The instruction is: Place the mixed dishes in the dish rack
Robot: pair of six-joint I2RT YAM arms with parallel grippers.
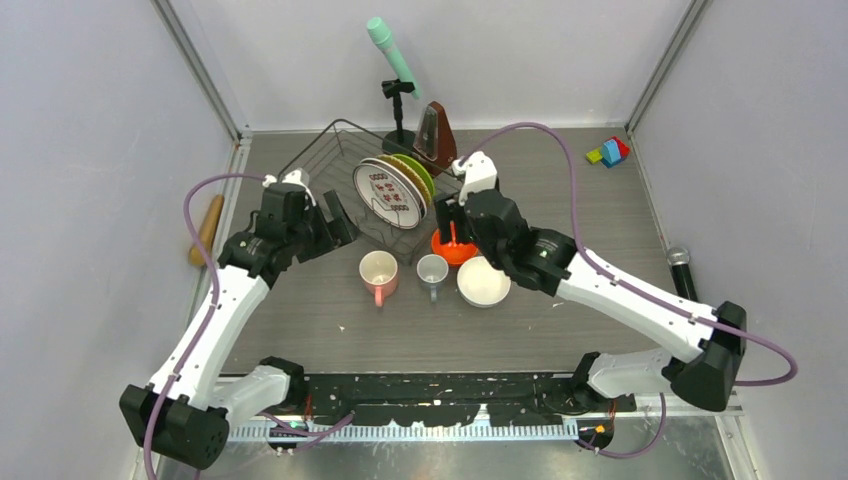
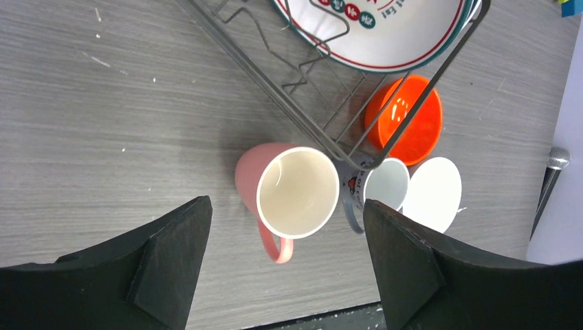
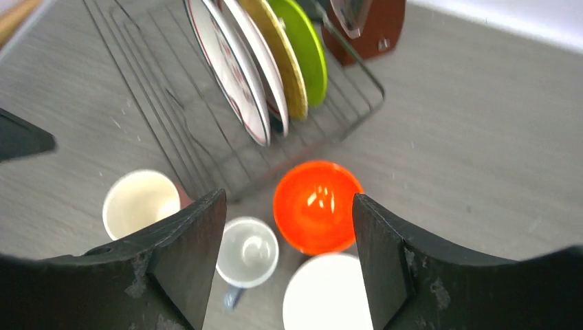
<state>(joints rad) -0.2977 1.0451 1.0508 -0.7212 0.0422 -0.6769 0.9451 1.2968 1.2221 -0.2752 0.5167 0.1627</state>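
Observation:
The dish rack (image 1: 322,152) stands at the back middle of the table. A white teal-rimmed plate (image 1: 388,194), a tan plate (image 3: 282,58) and a lime-green plate (image 1: 426,170) stand upright in it. In front of the rack sit a pink mug (image 1: 379,273), a small grey-blue mug (image 1: 432,270), a white bowl (image 1: 484,282) and an orange-red bowl (image 1: 455,250). My left gripper (image 1: 338,215) hangs open above the pink mug (image 2: 295,192), holding nothing. My right gripper (image 1: 452,213) hovers open over the orange-red bowl (image 3: 317,206) and the grey-blue mug (image 3: 247,252), also holding nothing.
A teal microphone on a stand (image 1: 392,52) and a brown metronome (image 1: 437,136) stand behind the rack. Toy blocks (image 1: 609,152) lie at the back right, a black microphone (image 1: 682,270) at the right edge, a wooden rolling pin (image 1: 207,228) at the left edge.

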